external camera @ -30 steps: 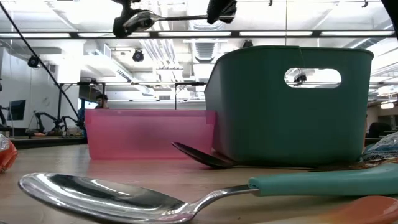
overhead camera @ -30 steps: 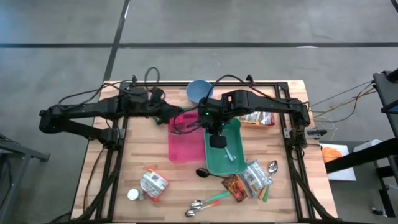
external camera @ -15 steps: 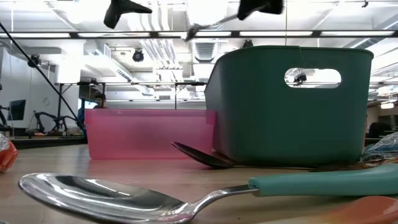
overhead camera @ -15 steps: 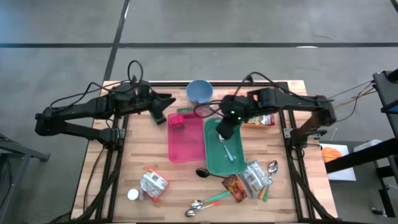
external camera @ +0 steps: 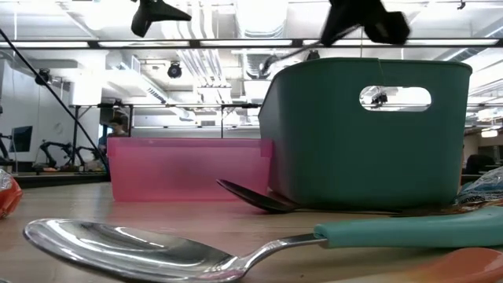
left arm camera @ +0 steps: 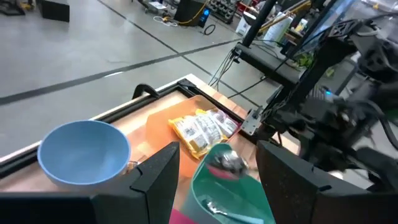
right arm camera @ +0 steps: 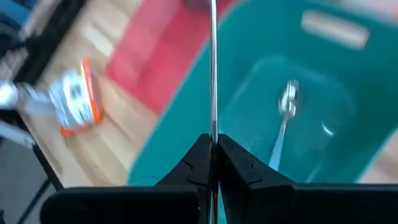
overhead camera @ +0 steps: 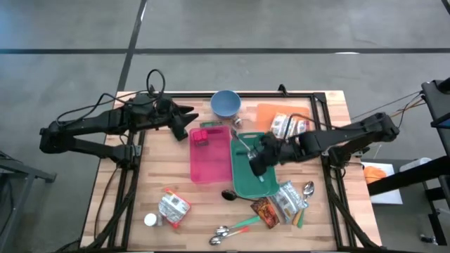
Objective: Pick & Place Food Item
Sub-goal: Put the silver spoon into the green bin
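Observation:
My right gripper (overhead camera: 257, 154) hangs over the green bin (overhead camera: 242, 184), shut on a metal spoon (overhead camera: 242, 139). The spoon's bowl end (left arm camera: 224, 162) points toward the bin's far left corner. Another spoon (right arm camera: 287, 102) lies on the green bin's floor. Beside it stands the pink bin (overhead camera: 211, 165) with a small red item (overhead camera: 202, 135) inside. Food packets lie at the far right (overhead camera: 290, 126), near left (overhead camera: 174, 209) and near right (overhead camera: 288, 198). My left gripper (overhead camera: 191, 121) waits open in the air, left of the pink bin's far end. My right gripper pinches the spoon's thin handle (right arm camera: 212, 127) between its two fingers. The handle runs straight out beyond the fingertips, in line with them. The fingers come slanting down from the table's right. The spoon is lifted clear above the green bin's rim (external camera: 314, 63).
A blue bowl (overhead camera: 226, 103) stands at the far edge, with an orange mat (overhead camera: 267, 111) to its right. Several spoons (overhead camera: 232, 228) and a black spoon (overhead camera: 228, 195) lie near the front edge. A small white-capped thing (overhead camera: 149, 220) lies at the near left.
My right gripper has swung with the spoon toward the table's right and near side, sunk lower over the green bin, and rolled. The spoon's bowl end was at my left gripper a second ago and has come away from it. My left gripper has drawn back a little toward the table's left.

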Action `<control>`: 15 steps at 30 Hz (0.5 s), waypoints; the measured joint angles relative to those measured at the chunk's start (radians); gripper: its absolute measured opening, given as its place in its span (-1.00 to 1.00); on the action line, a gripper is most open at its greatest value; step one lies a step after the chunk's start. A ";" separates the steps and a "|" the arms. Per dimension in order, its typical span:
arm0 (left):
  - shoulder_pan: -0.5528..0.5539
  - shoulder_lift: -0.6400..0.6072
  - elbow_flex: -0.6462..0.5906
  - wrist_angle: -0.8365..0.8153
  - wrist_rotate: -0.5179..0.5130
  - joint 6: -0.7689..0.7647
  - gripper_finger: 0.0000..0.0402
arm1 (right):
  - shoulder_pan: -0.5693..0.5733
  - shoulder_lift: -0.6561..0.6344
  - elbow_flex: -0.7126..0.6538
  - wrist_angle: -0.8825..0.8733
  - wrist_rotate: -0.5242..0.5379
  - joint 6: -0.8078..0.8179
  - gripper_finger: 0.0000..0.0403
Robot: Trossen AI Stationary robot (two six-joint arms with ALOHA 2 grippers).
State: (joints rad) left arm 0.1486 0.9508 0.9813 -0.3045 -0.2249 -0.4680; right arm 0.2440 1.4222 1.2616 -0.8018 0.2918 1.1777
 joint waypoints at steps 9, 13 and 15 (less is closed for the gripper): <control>0.005 0.000 0.000 -0.003 0.000 0.053 0.06 | 0.081 0.005 -0.118 -0.006 -0.026 0.117 -0.96; 0.012 0.000 0.000 -0.004 0.000 0.053 0.06 | 0.074 0.005 -0.158 -0.002 -0.076 0.133 -0.96; 0.013 0.000 0.000 -0.004 0.000 0.053 0.06 | 0.071 0.006 -0.175 0.001 -0.089 0.153 -0.96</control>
State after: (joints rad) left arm 0.1616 0.9508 0.9813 -0.3080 -0.2245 -0.4149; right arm 0.3150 1.4281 1.0863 -0.8009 0.2032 1.3305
